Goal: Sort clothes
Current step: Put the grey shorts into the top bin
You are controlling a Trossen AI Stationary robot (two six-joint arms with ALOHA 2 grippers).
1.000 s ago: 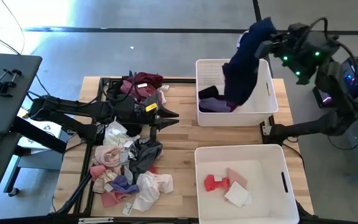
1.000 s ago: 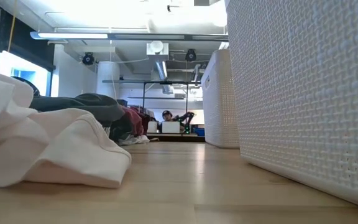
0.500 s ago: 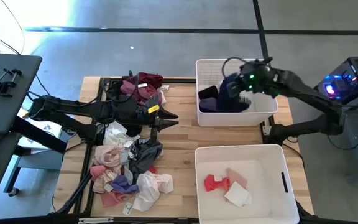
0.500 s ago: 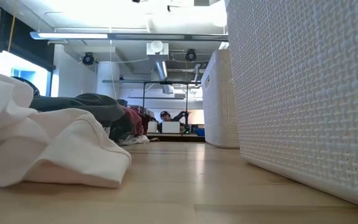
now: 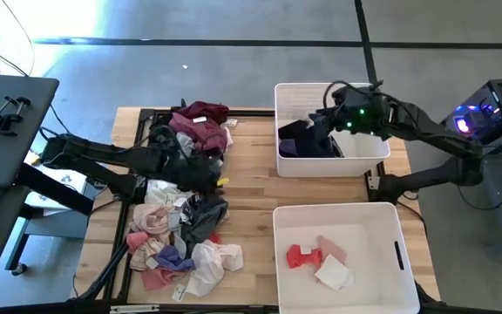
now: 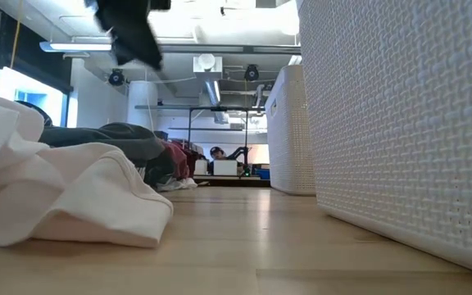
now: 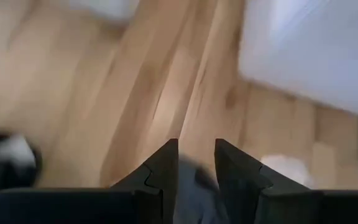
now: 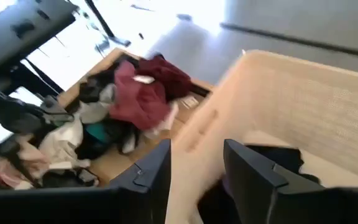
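Wooden table (image 5: 251, 196): far bin (image 5: 290, 92) holds dark clothes, near bin (image 5: 390, 218) red and white. Beside them I count a large unsorted pile (image 5: 181, 235). Right gripper (image 5: 325, 125) parted, empty, over far bin; left gripper (image 7: 191, 163) narrowly parted, empty.

Two dark jointed arms; green lights on right wrist; black angular jaws.

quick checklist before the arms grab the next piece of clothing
1. Right gripper let go, fingers apart over the far bin: ok.
2. Dark garment lying inside that bin: ok.
3. Left gripper empty: ok, grey cloth lies below its fingers.
4. Clothes pile left to sort on the table: ok.
5. Near bin has room beside its red and white pieces: ok.
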